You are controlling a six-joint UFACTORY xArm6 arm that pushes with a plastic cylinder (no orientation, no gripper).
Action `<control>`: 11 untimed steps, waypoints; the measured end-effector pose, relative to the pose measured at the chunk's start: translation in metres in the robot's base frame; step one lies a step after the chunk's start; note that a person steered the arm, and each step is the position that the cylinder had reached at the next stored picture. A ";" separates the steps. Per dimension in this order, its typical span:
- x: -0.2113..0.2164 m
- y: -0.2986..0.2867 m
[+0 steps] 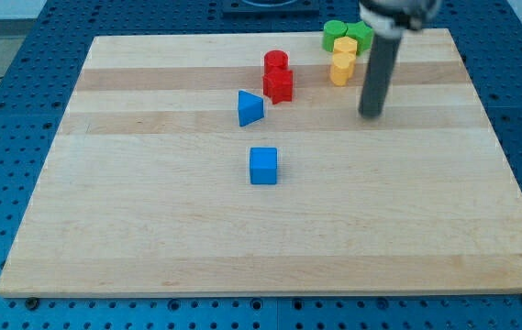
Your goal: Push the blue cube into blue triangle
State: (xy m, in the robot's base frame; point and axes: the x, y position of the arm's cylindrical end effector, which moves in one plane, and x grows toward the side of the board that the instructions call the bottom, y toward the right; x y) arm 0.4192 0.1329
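Wooden surface [150, 238], pale and striped with lighter and darker planks, fills most of the view and lies on a blue perforated base [4, 137]. Near the middle sits the blue cube [263, 166], resting flat and alone. Just above it, slightly toward the view's left, stands the blue triangle [249, 108], a wedge-shaped block; a clear strip of wood separates the two, so they are near but not touching.

Right of the blue triangle, toward the view's top, two red blocks are bunched together: a red cylinder [276, 61] and, directly below and touching it, a second red block [279, 85] whose exact shape is hard to make out. The lower red block sits just beside the triangle's upper right edge.

Further right, near the surface's top edge, two green blocks [347, 34] huddle side by side, with a yellow block [345, 46] directly below them and another yellow block [340, 69] under that, all in a tight cluster.

A dark straight rod comes down from the view's top right. The tool is this plain rod, with nothing to spread or pinch, and it holds nothing. My tip [371, 115] rests on the wood just right of and below the yellow blocks, well apart from the blue cube, which lies down and to the view's left of it.
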 end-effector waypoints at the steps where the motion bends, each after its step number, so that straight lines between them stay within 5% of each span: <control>1: 0.088 -0.058; 3: 0.083 -0.132; 5: 0.008 -0.138; 7: 0.055 -0.154; 9: -0.006 -0.169; 11: -0.004 -0.173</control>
